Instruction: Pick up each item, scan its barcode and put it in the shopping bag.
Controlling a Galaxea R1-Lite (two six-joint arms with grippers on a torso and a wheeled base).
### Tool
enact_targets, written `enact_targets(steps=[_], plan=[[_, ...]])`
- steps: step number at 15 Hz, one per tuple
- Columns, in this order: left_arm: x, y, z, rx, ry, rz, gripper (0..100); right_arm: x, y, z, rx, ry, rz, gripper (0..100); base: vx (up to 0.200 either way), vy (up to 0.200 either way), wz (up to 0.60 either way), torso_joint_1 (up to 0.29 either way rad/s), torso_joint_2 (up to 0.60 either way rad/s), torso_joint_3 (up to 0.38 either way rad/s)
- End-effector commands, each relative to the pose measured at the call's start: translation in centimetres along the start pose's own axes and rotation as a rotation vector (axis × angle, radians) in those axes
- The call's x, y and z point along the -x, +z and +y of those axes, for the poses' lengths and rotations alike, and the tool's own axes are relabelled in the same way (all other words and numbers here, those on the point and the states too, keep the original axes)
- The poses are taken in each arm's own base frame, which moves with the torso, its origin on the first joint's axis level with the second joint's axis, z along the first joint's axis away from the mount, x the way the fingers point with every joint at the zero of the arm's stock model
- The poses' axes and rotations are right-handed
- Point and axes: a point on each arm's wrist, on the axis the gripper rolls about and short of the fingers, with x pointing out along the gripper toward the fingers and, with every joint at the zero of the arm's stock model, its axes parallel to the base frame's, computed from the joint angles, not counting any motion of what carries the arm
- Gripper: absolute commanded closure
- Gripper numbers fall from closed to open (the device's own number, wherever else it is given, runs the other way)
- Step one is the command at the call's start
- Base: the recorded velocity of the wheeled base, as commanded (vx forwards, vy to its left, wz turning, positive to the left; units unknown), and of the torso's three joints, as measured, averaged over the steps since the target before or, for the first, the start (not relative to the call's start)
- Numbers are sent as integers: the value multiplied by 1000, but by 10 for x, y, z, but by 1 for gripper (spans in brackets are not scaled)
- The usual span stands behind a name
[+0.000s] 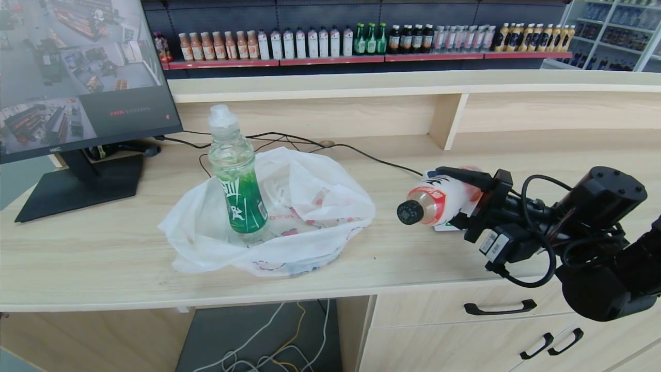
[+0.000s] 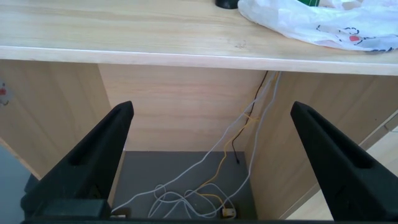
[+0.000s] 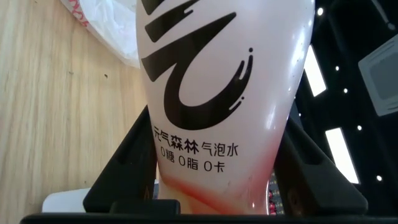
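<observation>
head view: the right gripper [image 1: 453, 199] is clamped across the body of a white and pink drink bottle [image 1: 431, 202], held lying on its side above the wooden counter [image 1: 103, 248], black cap pointing away from the wrist. ahead of that cap, near but apart, sits the white shopping bag [image 1: 315, 206], mouth slumped open, with a green bottle [image 1: 240, 194] standing upright inside. a monitor [image 1: 77, 67] stands well beyond the bag.

left wrist view: the left gripper [image 2: 211, 109] is spread wide and holds nothing. it sits in front of the counter, a little above the height of its top, facing the recess with loose cables [image 2: 205, 168]; a fold of the bag lies ahead and off to one side.

right wrist view: the bottle sits snug between both fingers [image 3: 134, 162], pink base nearest the wrist, bag plastic past its far end.

judgement: this item is picked up, so the step in hand is scanning or bagging; which one i cannot tell. bagging calls for carrying the bottle cap-first over the open mouth, clear of the green bottle, then opening up.
</observation>
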Motion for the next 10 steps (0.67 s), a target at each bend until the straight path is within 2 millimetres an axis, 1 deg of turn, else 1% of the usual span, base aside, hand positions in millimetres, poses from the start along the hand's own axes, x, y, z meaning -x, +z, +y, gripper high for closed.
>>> enact_targets(steps=[1,10], plan=[[0,0,0,0,1,0,0,-2,-1,4,-9,7,-3,100,0,0,0,0,0,0],[0,0,0,0,0,0,0,-4,-5,9,-15,11,-2,100,0,0,0,0,0,0]])
